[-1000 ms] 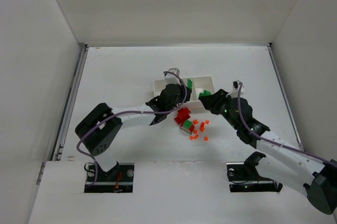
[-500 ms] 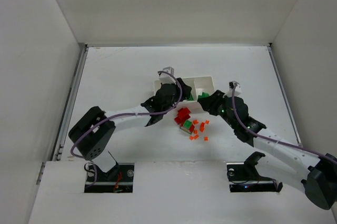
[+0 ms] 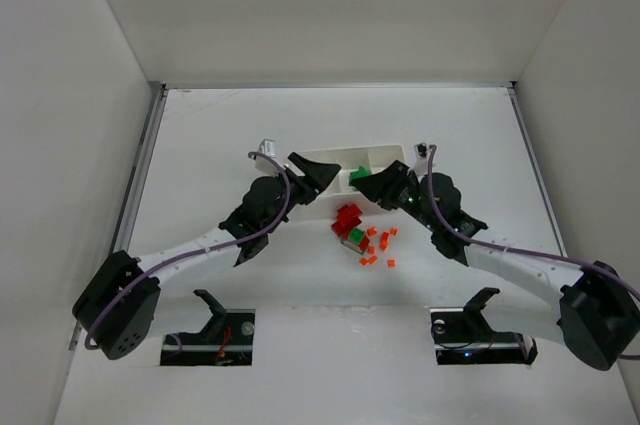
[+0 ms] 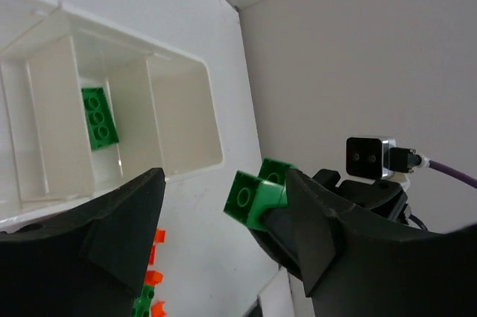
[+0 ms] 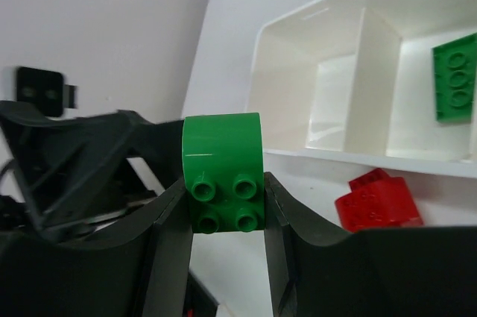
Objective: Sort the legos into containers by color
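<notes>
A green brick is being gripped between the fingers of the right pincer, with its studs turned toward the wrist camera. It is being held above the desk, just short of the white tray lying ahead of that pincer. The left pincer is being held open and empty, facing the right pincer from the other side, so that the gripped brick is being seen between its spread fingers in its own wrist view.

The sort is being judged as barely begun. Only one piece is being shown as placed: a flat green brick is lying in the middle compartment, ahead of the right pincer and past the tray's near wall. The compartments on either side of it are being shown bare, as far as they are being seen.

Everything else is waiting on the desk in a loose heap behind and below both pincers, just outside the tray. The heap is made up of the red bricks, a second green piece and the scattered orange bits. None of the red or orange is being shown inside the tray, so two colours are being judged as not yet started.

No brand, label or readable writing is being shown on the bricks, the tray or the arms.
</notes>
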